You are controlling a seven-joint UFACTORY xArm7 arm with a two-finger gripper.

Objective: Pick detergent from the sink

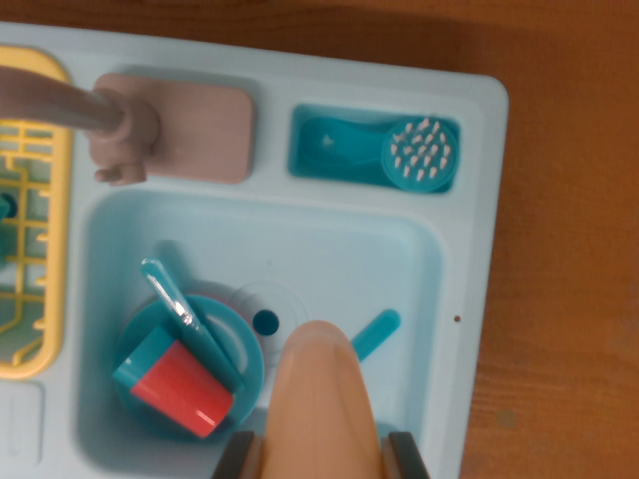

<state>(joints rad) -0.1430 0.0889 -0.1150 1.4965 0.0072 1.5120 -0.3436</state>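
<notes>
A peach-coloured detergent bottle [318,389] with a rounded top fills the bottom centre of the wrist view, over the front part of the pale blue sink basin [399,259]. My gripper [321,457] has a dark finger pressed against each side of the bottle, so it is shut on it. The bottle's lower part is cut off by the frame edge. It looms large and close to the camera. It is held well clear of the basin floor.
In the basin lie a teal plate [240,344] with a red cup [180,387] and a teal utensil [175,299], a drain hole [265,322] and a teal handle [375,334]. Behind are a faucet [120,125], a brush [419,155] in its compartment and, left, a yellow rack [35,230].
</notes>
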